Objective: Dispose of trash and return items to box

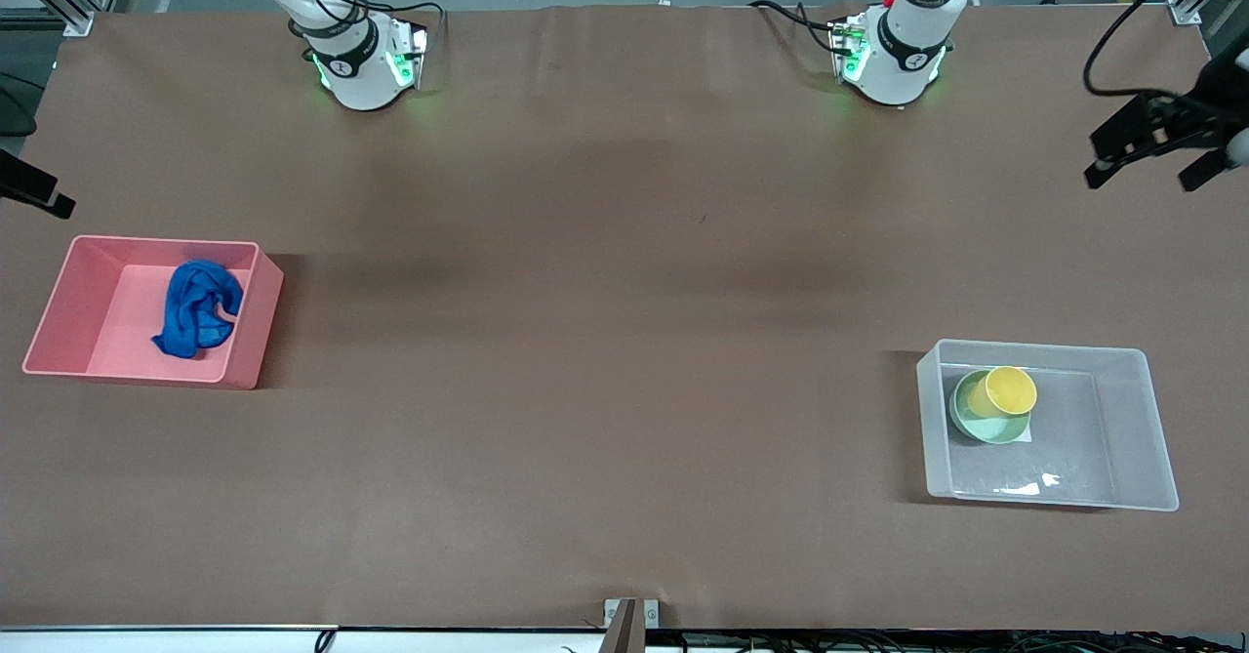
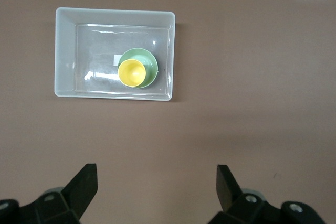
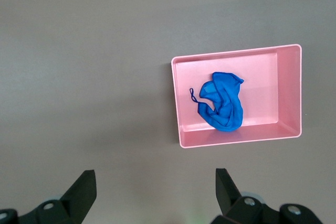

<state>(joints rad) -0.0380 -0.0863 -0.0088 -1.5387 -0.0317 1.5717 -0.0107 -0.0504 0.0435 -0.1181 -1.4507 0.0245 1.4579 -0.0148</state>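
Note:
The blue rag (image 1: 198,307) lies crumpled in the pink bin (image 1: 73,282) at the right arm's end of the table; it also shows in the right wrist view (image 3: 223,103). The yellow cup (image 1: 1011,390) sits in the mint-green bowl (image 1: 971,414) inside the clear tub (image 1: 1132,419) at the left arm's end. The left wrist view shows the cup (image 2: 131,72), the bowl (image 2: 150,61) and the tub (image 2: 64,51). My left gripper (image 2: 157,182) is open and empty, high over bare table. My right gripper (image 3: 156,182) is open and empty, high over bare table.
The pink bin (image 3: 289,93) and the clear tub stand far apart, with wide brown table (image 1: 605,341) between them. The arm bases (image 1: 361,67) stand along the table edge farthest from the front camera. A white label (image 2: 117,60) lies on the tub's floor.

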